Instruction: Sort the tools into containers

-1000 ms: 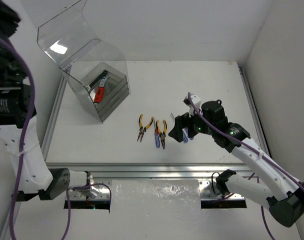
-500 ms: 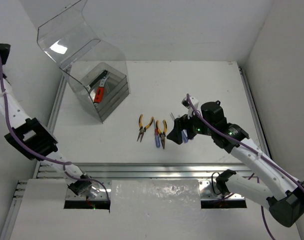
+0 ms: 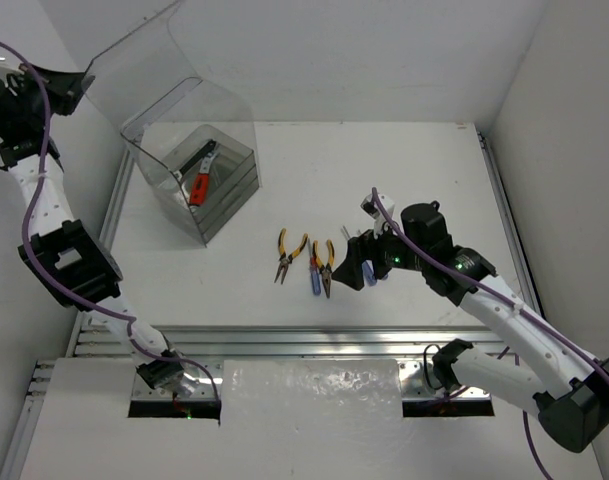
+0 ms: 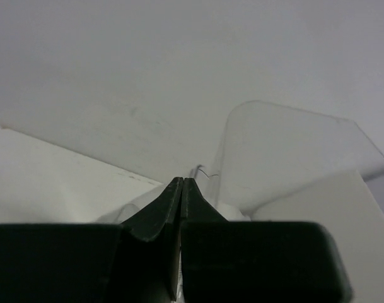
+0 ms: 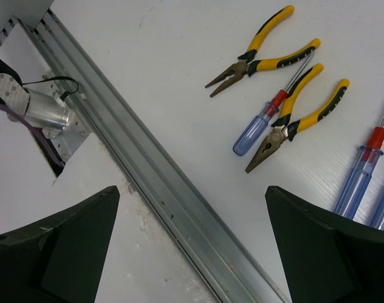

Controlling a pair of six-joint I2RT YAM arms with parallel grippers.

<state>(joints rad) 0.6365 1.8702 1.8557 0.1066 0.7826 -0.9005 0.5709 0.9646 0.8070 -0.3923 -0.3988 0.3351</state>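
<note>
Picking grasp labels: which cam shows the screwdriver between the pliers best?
Right wrist. The screwdriver is close up and unobstructed, with blue handle, red collar and shaft all distinct. Top external shows it whole but tiny. Left wrist misses it entirely.

Top view looks down from above and behind onto the counter (image 3: pixel 384 170); right wrist view hangs close over it, sharing the yellow-handled pliers (image 5: pixel 248 62); left wrist view faces the wall (image 4: pixel 179 63)

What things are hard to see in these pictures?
- Right wrist view: the picture edge cuts off two blue-handled screwdrivers.
- Top view: the right claw covers them.
- Top view: the tools inside the large clear plastic box are too small to name.
</note>
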